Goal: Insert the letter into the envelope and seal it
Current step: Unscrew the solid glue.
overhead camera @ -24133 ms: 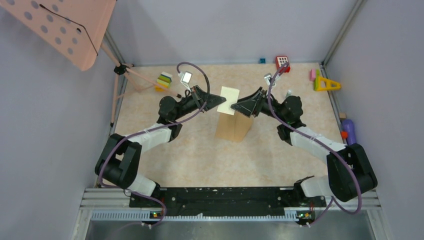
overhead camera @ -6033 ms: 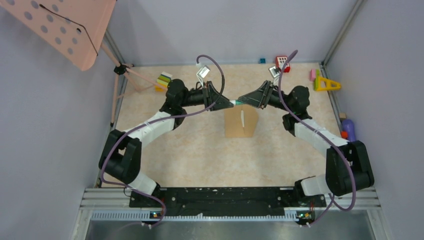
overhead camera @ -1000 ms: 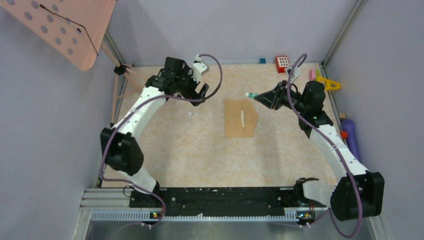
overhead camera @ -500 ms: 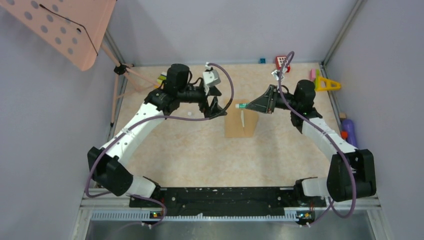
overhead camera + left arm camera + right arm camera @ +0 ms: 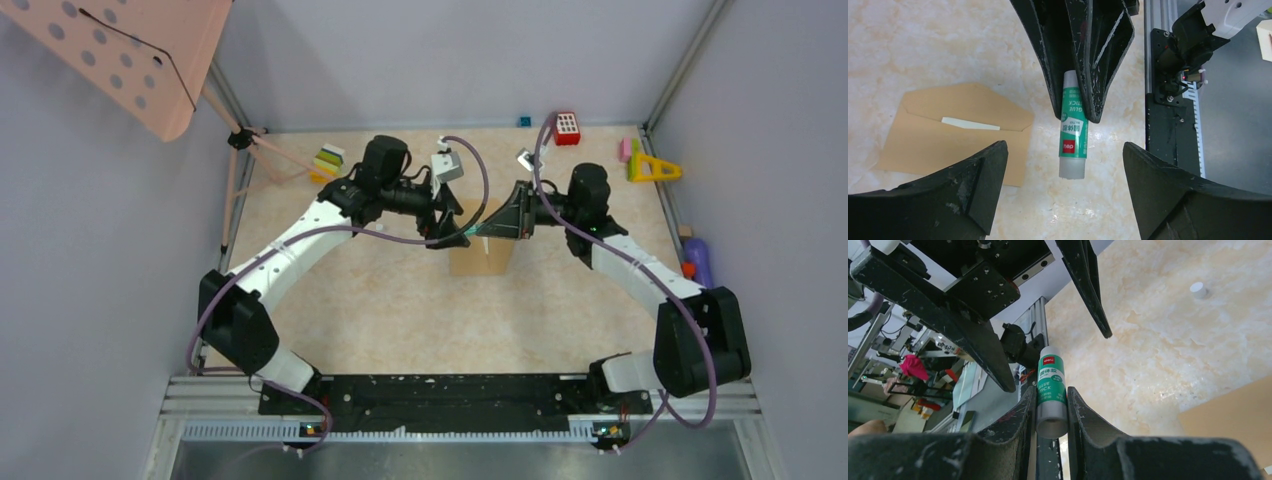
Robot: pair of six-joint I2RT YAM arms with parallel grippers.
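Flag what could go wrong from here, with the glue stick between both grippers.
1. The right gripper pinches the glue stick by one end. If the open left gripper closes off-centre on the free end, the stick may twist out or drop.
2. The two grippers' fingers are close together and could collide.
3. The envelope lies flap-open with the letter showing, so a dropped stick might shift it.

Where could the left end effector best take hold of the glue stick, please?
On the free end of the glue stick beyond the right end effector, probably head-on: that end points between the fingers of the open left end effector.
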